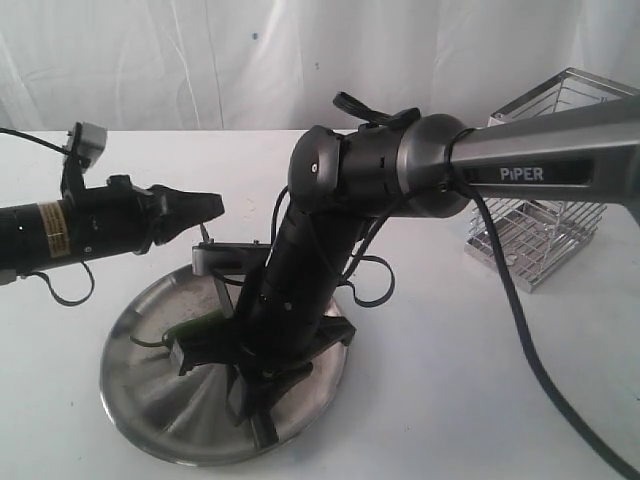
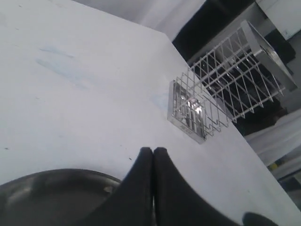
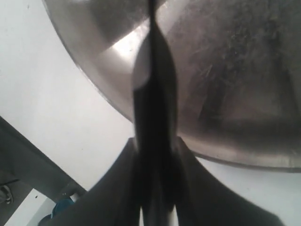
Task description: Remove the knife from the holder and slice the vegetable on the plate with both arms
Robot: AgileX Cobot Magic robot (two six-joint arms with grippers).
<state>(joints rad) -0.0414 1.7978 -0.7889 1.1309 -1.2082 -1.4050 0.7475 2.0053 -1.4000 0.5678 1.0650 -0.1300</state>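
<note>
Exterior view catches two arms, right arm (image 1: pixel 540 165) and left arm (image 1: pixel 80 230), plus one basket (image 1: pixel 535 245) well apart from both grippers. There's one plate (image 1: pixel 150 400), with one chili (image 1: pixel 195 327) on it just beside the right gripper (image 3: pixel 156 148). The exterior and right wrist views show the one knife (image 3: pixel 151 94) clamped there. Left gripper (image 2: pixel 153 153) is pinched together, empty.

White table (image 1: pixel 480 380), matte. Wrinkled white curtain (image 1: pixel 200 60) hangs behind it, well beyond the left claw (image 2: pixel 153 151). Faint bluish smear (image 2: pixel 61 66) on the table ahead of that claw. Dark gap (image 2: pixel 221 23) past the table's far edge. Blue blob (image 3: pixel 61 207) below the table edge near the right claw (image 3: pixel 157 155), too blurred to identify.
</note>
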